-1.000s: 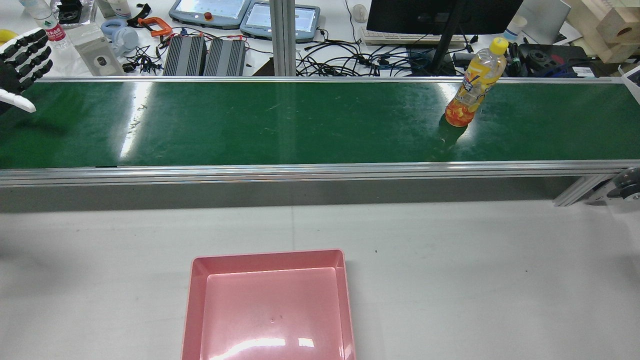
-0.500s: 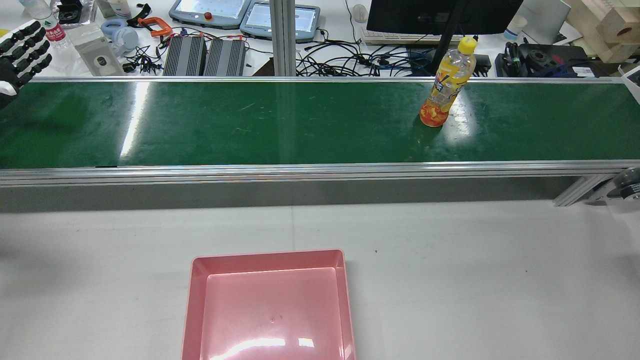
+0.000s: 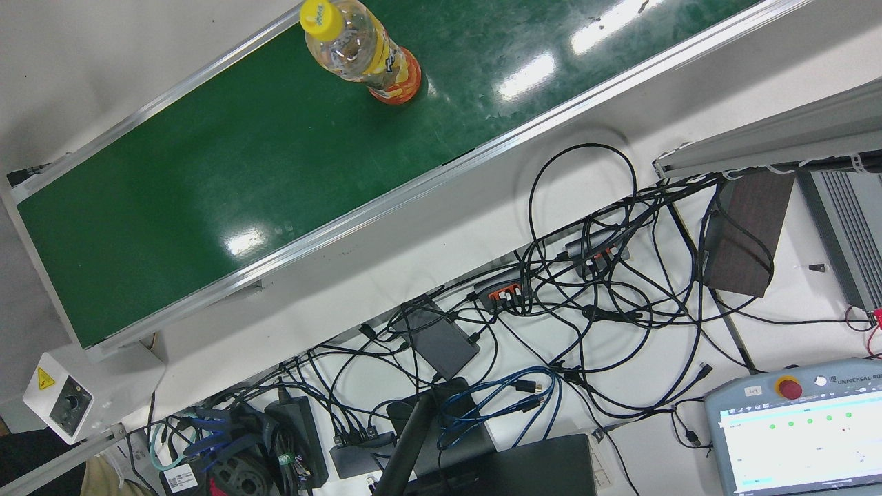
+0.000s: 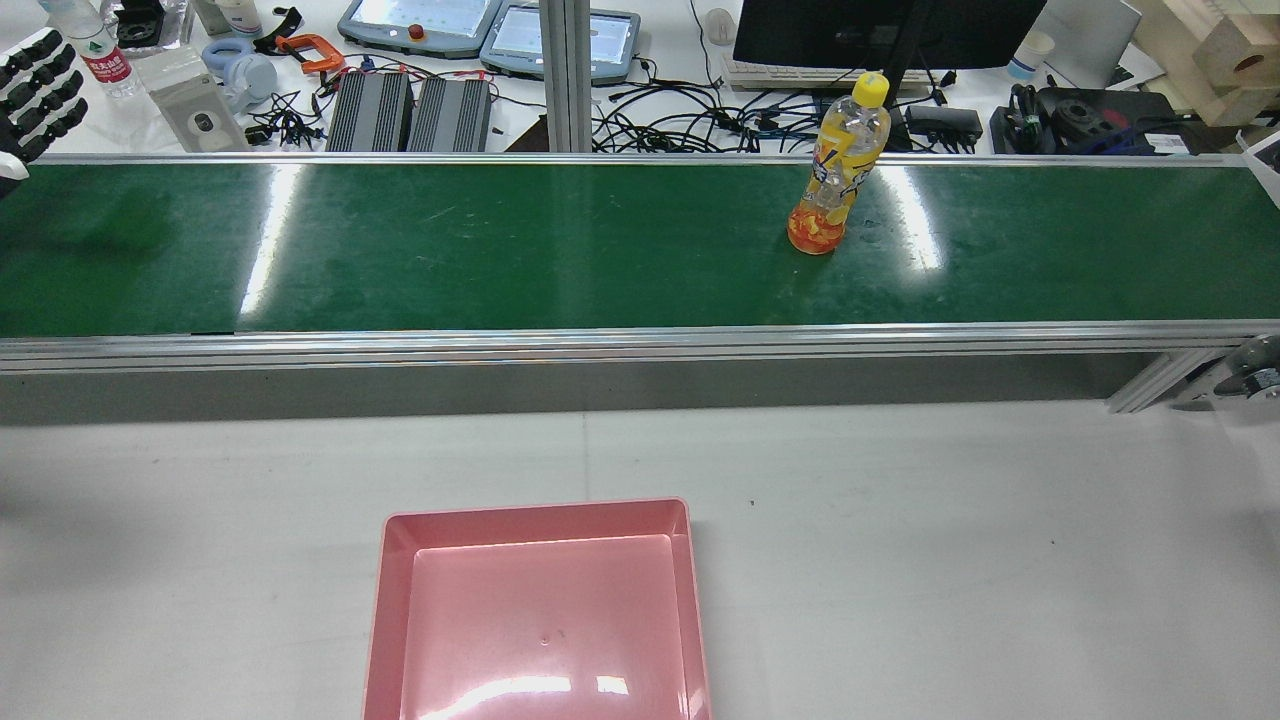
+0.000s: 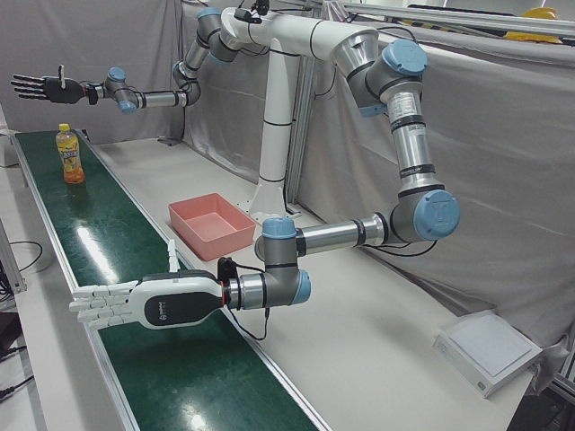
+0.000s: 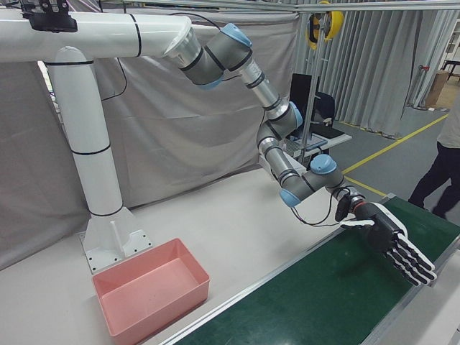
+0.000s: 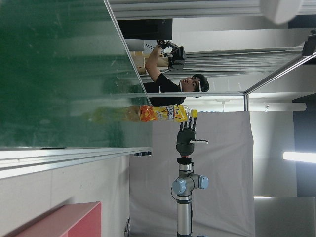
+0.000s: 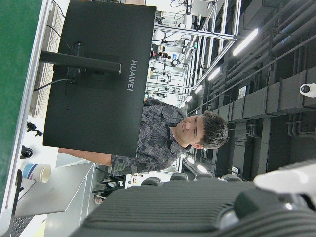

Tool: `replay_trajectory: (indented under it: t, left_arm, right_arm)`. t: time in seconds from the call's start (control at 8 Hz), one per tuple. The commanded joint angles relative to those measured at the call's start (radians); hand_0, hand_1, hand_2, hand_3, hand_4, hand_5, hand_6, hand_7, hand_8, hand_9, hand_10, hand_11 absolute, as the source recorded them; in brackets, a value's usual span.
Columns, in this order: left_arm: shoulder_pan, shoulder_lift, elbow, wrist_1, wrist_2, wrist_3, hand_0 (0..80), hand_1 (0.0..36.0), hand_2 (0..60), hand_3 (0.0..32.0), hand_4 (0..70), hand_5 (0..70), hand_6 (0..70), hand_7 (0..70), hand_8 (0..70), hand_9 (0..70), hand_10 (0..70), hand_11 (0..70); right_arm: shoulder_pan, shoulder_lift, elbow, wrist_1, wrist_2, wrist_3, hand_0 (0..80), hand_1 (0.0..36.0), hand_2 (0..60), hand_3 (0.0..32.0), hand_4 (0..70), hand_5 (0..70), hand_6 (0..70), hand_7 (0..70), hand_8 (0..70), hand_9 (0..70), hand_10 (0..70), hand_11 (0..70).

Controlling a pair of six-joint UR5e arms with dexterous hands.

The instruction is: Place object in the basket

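The desk (image 4: pixel 900 550) carried the green belt (image 4: pixel 500 250) along its whole far edge. The pink basket (image 4: pixel 540 515) sat empty at the near edge, a little left of the middle.

Over the last second the bottle (image 4: pixel 835 170) had ridden the belt leftward from nearer the right edge. It now stood upright a little right of the middle and well apart from the basket. So we judged that the belt was running and bringing the bottle toward the left side.

In that same second the left hand (image 4: pixel 25 95) had drawn back toward the far left corner, until only its spread fingers showed at the edge of the rear view. It was wide open and held nothing. The right hand (image 5: pixel 40 87) hung above the belt's right end with fingers splayed, also empty, and the bottle had moved past it.

By our reading, no grasp had begun. The left hand seemed to be making room to wait for the bottle, and the pickup would have to be timed to a moving, tall, tippable thing.
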Motion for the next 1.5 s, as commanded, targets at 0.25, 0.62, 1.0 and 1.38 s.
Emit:
replay_trajectory:
  t: [0.25, 0.62, 1.0, 1.38]
  left_arm:
    - [-0.001, -0.007, -0.004, 0.039, 0.0, 0.055, 63.5, 13.7, 0.0, 0.4, 0.0, 7.6, 0.0, 0.0, 0.0, 0.0, 0.0, 0.0]
    - [-0.002, -0.004, 0.004, -0.045, -0.004, 0.06, 62.4, 12.6, 0.0, 0.0, 0.0, 3.2, 0.0, 0.0, 0.0, 0.0, 0.0, 0.0]
    - [-0.002, -0.002, 0.002, -0.027, -0.011, 0.065, 63.4, 13.1, 0.0, 0.6, 0.0, 1.2, 0.0, 0.0, 0.0, 0.0, 0.0, 0.0]
    - [-0.007, -0.005, -0.003, 0.016, -0.008, 0.057, 66.8, 14.0, 0.0, 0.2, 0.0, 4.0, 0.0, 0.0, 0.0, 0.0, 0.0, 0.0]
  right_arm:
    - [0.0, 0.0, 0.0, 0.0, 0.0, -0.001, 0.0, 0.0, 0.0, 0.0, 0.0, 0.0, 0.0, 0.0, 0.0, 0.0, 0.0, 0.0]
    - [0.0, 0.0, 0.0, 0.0, 0.0, -0.001, 0.0, 0.0, 0.0, 0.0, 0.0, 0.0, 0.0, 0.0, 0.0, 0.0, 0.0, 0.0]
    - [0.0, 0.0, 0.0, 0.0, 0.0, 0.0, 0.0, 0.0, 0.0, 0.0, 0.0, 0.0, 0.0, 0.0, 0.0, 0.0, 0.0, 0.0]
    - [0.0, 0.0, 0.0, 0.0, 0.0, 0.0, 0.0, 0.0, 0.0, 0.0, 0.0, 0.0, 0.0, 0.0, 0.0, 0.0, 0.0, 0.0]
